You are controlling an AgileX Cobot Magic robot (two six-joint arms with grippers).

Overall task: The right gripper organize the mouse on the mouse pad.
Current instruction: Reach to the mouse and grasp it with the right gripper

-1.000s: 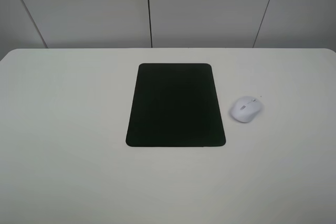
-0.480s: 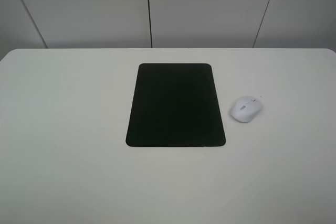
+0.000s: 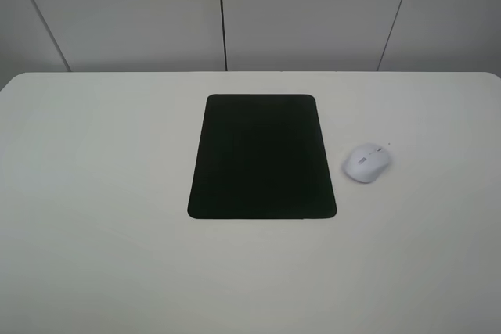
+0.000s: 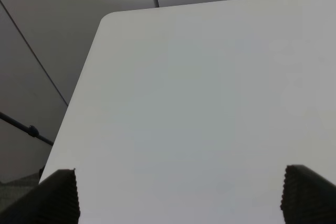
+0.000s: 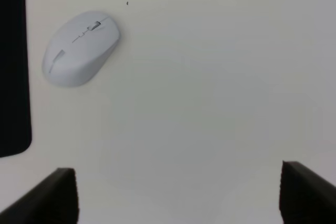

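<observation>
The mouse [image 5: 79,48] lies on the white table [image 3: 102,193], just beside the mouse pad [image 3: 262,156] but off it. It is ahead of the right gripper [image 5: 178,171], out beyond the finger [image 5: 55,198] on the pad's side. That gripper's fingers are spread wide above the tabletop, and the left gripper [image 4: 181,171] is equally wide apart near a table corner.

The white table [image 3: 102,193] carries a black mouse pad [image 3: 262,156] lying flat near its middle. A white mouse [image 3: 366,163] sits on the bare top just right of the pad, apart.
</observation>
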